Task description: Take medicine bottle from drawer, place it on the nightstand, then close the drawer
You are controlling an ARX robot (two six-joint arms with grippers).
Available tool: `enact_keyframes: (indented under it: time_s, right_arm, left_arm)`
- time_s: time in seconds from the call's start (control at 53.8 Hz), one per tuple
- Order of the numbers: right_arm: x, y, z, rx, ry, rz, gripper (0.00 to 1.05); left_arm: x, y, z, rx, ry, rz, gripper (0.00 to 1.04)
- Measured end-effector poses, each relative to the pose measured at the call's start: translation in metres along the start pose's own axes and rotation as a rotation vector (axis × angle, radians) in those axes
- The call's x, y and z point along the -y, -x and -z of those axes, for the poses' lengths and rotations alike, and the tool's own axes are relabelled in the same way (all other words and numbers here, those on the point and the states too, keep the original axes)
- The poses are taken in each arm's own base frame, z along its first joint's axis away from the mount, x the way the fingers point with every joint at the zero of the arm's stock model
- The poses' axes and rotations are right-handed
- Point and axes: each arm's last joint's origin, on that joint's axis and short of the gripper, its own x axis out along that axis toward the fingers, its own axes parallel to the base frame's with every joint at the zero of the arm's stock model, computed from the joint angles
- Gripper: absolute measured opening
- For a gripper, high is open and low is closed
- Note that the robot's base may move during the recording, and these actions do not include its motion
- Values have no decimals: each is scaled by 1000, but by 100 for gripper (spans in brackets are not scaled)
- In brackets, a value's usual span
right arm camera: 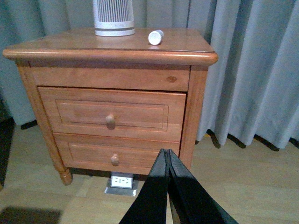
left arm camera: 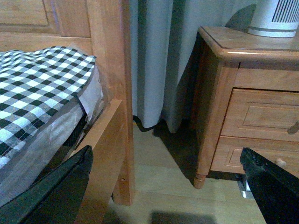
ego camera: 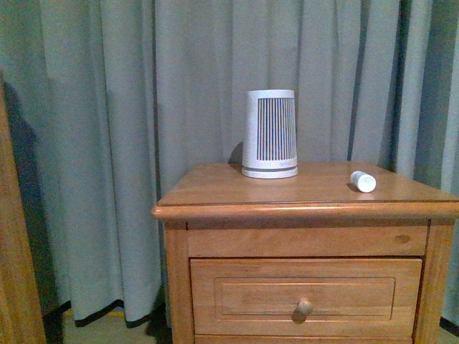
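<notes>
Both drawers (right arm camera: 112, 115) look shut, and the medicine bottle (ego camera: 363, 181) lies on its side on the right part of the nightstand top, well in from the right edge. Right hand (right arm camera: 168, 161) pinched empty, left hand (left arm camera: 163, 186) spread.

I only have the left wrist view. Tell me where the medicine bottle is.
Observer: The medicine bottle lies on its side on the nightstand top, apart from the slatted white device.
Operator: Confirm both drawers.
Observer: The right wrist view shows the upper drawer and the lower drawer both shut flush.
Operator: Report the right gripper.
Observer: The right gripper is shut and empty, in front of the nightstand, touching nothing.
</notes>
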Motion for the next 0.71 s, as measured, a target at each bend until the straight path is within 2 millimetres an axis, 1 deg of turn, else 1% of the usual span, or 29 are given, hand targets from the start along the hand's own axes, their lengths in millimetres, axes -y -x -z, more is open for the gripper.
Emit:
enact_keyframes:
  time_s: [0.019,0.074,0.093,0.205,0.223,0.316,0.335,0.54,0.595,0.707]
  right_arm:
    - [0,0,0,0,0,0,3]
    - [0,0,0,0,0,0,13]
    - [0,0,0,0,0,0,15]
    - [0,0,0,1,0,0,36]
    - [0,0,0,1,0,0,37]
    - [0,0,0,1,0,0,55]
    - [0,0,0,1,0,0,56]
    - [0,0,0,1,0,0,93]
    - [0,0,0,1,0,0,99]
    - [0,0,0,1,0,0,98]
  left_arm:
    - [0,0,0,0,0,0,98]
    - [0,0,0,0,0,0,98]
    - [0,0,0,0,0,0,98]
    - [0,0,0,0,0,0,98]
    - [0,0,0,0,0,0,98]
    - [0,0,0,0,0,0,98]
    - [0,0,0,0,0,0,98]
    - [0,0,0,0,0,0,98]
    - [0,0,0,0,0,0,98]
    - [0,0,0,0,0,0,98]
